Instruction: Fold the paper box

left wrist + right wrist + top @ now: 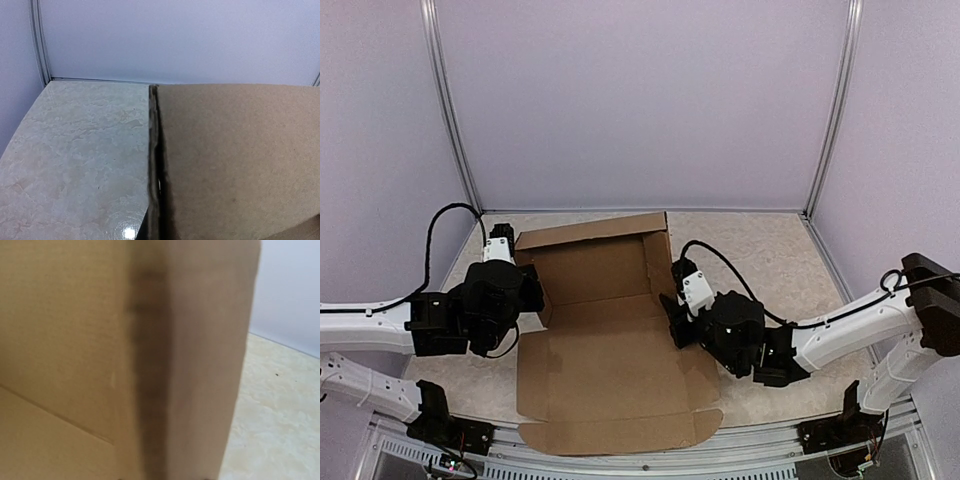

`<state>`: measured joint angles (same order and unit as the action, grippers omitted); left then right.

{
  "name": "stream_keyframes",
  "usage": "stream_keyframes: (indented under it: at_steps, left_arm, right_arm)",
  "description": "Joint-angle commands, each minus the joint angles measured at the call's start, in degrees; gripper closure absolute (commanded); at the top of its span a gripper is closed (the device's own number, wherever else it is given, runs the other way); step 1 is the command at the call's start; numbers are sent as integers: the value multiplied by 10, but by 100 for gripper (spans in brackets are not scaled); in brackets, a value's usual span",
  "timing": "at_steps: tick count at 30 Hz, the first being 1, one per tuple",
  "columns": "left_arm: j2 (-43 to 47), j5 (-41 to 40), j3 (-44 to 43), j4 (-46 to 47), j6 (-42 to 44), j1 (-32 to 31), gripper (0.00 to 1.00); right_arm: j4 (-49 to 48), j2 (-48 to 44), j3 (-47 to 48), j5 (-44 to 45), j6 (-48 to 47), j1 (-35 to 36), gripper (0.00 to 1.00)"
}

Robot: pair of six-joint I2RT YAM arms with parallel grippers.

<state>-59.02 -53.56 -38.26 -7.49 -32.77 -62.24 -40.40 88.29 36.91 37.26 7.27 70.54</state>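
The top camera looks down from high up at the near edge, seeing the whole surface [770, 250] and the paper box [600, 350]. The left wrist camera sits right against a raised box side, facing the back wall [175, 40]. The right one is even closer and blurry. All three share box and surface

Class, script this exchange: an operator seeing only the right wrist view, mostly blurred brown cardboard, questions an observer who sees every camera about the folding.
Operator: How far along is it?
Observer: The plain brown die-cut cardboard box has walls standing around its far half; the near half lies flat.
Operator: Where is the left gripper?
Observer: The left gripper is shut at the box's left wall.
Operator: And mine?
Observer: The right gripper meets the right wall at its near end.
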Motion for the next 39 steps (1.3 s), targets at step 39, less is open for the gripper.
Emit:
stream_keyframes:
  at_steps: [39]
  left_arm:
    - [0,33,4,38,-11,-6,100]
  right_arm:
    - [-76,21,121,34,-197,10,51]
